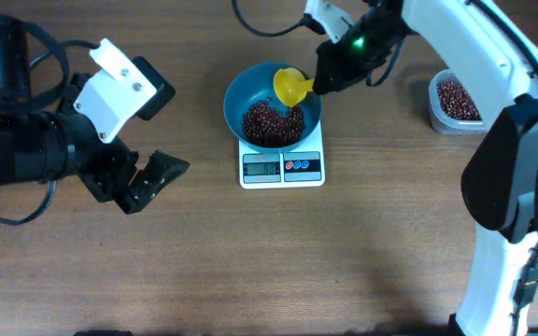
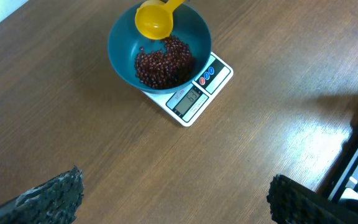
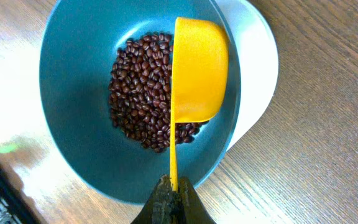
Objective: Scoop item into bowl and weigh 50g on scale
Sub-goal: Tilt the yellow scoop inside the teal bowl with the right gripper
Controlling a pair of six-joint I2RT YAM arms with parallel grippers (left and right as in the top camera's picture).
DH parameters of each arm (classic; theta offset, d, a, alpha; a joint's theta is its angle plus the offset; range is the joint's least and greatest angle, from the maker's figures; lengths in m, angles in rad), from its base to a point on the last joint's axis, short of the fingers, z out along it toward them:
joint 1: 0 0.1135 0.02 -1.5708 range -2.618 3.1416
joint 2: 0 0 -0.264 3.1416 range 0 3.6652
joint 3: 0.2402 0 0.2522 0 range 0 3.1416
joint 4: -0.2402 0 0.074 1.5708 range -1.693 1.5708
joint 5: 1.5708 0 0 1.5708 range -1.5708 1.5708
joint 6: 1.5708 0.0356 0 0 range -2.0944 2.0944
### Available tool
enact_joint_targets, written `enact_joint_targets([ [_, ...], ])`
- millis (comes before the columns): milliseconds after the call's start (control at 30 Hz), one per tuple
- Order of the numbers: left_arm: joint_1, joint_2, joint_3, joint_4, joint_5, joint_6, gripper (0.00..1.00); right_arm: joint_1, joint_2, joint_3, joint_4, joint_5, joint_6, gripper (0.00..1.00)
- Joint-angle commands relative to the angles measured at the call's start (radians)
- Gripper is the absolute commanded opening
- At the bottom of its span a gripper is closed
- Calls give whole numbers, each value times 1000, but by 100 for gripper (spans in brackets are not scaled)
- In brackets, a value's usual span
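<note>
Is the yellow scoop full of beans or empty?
Empty: the scoop shows only yellow inside; the beans lie in the bowl.

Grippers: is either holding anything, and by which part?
Right gripper is shut on the yellow scoop, pinching the end of its thin handle. Left gripper is open and holds nothing.

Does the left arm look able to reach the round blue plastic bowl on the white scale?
Probably yes. The left gripper is open and only bare wooden table lies between it and the blue bowl. The yellow plastic scoop in the right gripper hangs over the bowl's far side.
</note>
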Motion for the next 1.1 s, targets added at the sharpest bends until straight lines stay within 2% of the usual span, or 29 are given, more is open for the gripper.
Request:
enact_joint_targets([
  [0,-1,0,9,-1,17,19,99,-14,4,10,-2,-50,3,4],
  [67,-1,0,9,-1,17,20,99,-5,4,10,-8,-26,-34,4],
  [167,-1,0,9,-1,17,19,99,22,4,10,-4,124,-34,4],
  [300,-1,0,9,-1,17,19,99,25,4,10,32,201,-26,4],
  [600,-1,0,9,-1,17,19,99,45,4,10,48,164,-27,4],
  [800,-1,0,9,-2,17,19,99,121,4,10,37,261,-27,4],
  [1067,-1,0,9,-1,17,19,99,128,4,10,1,212,-27,4],
])
